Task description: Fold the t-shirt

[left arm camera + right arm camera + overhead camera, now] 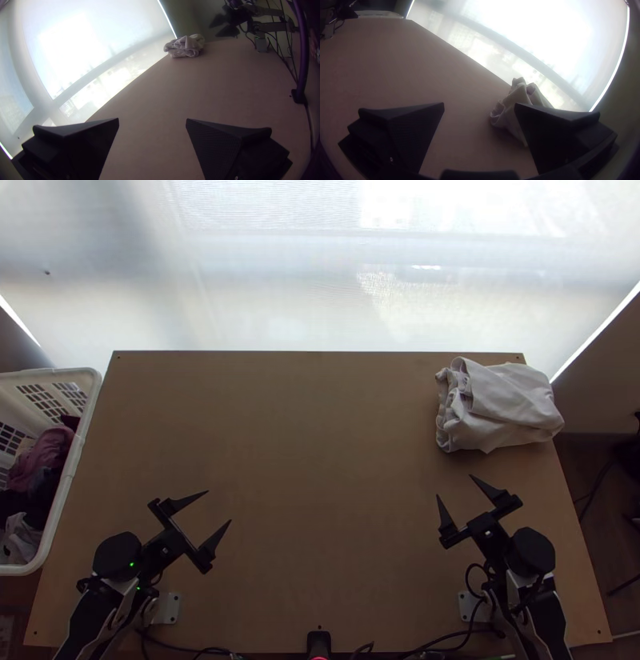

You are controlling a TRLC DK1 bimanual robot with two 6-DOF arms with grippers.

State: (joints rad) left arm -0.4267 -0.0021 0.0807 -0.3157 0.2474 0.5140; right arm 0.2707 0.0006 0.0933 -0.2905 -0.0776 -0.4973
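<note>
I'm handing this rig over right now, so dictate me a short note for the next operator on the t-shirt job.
Left gripper: open, empty, over the table's near left.
Right gripper: open, empty, over the near right.
Cloth, presumably the t-shirt: at the table's far right corner, in a layered, loosely folded bundle.
Basket: left of the table, with more clothes inside.
Done: the cloth is folded up, somewhat unevenly.
Left: perhaps nothing; check whether that bundle is neat enough.
</note>
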